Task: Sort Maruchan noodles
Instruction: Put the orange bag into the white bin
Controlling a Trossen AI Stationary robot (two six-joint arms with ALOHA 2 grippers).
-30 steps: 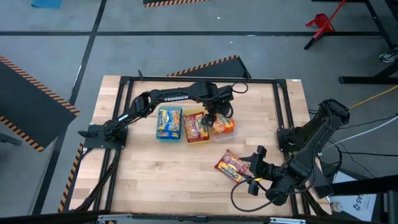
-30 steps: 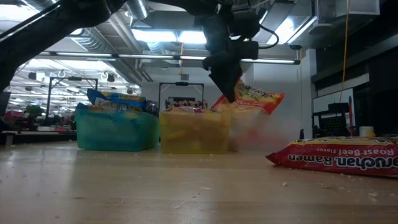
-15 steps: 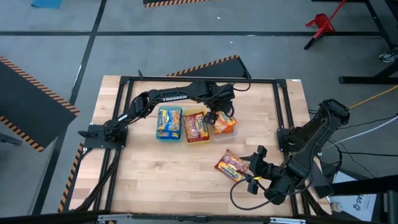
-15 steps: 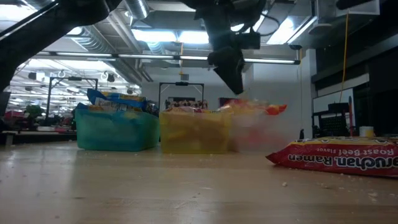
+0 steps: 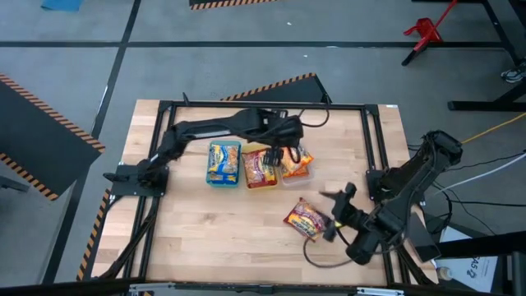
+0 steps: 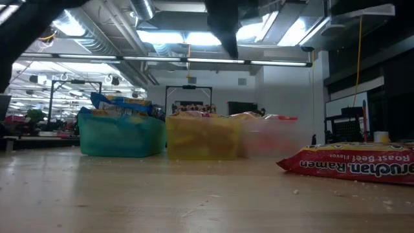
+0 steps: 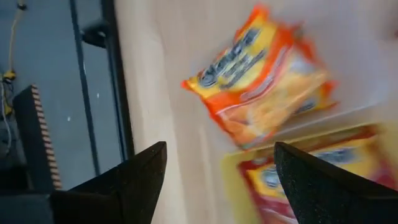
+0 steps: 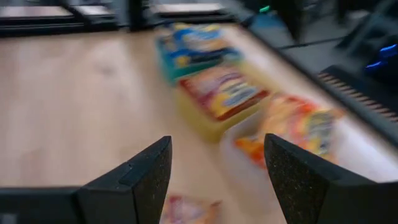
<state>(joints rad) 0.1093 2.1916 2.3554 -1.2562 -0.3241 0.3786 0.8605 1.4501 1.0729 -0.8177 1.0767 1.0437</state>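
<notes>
A: Nearest item?
B: Red packet [image 5: 306, 219], flat on surface [image 5: 222, 230], toward the right front; seen in low view [image 6: 352, 164] lying alone, well apart from the trays.

A: Right gripper?
B: Right gripper [image 5: 335, 210] well above the red packet, not touching it. Fingers [image 8: 134, 180] apart, holding nothing.

A: Farther back?
B: Row of three trays, side by side near mid-surface. Green tray [image 5: 223, 163] at the left end, blue-yellow packet [image 5: 222, 160] inside. Yellow tray [image 5: 260, 169] in the middle, red-and-yellow packet [image 5: 258, 167] inside. Clear tray [image 5: 297, 173] at the right end, orange packet [image 5: 296, 160] lying in it, also seen from the left wrist [image 7: 264, 78].

A: Same row, low view?
B: Green tray [image 6: 120, 134], yellow tray [image 6: 202, 137], clear tray [image 6: 270, 136], in that order; packets showing over the rims.

A: Left gripper?
B: Left gripper [image 5: 288, 152] above the far edge of the clear tray, clear of the orange packet. Fingers [image 7: 127, 180] apart, empty.

A: Beyond?
B: Black frame [image 5: 263, 104] along the far surface edge; grey floor behind.
</notes>
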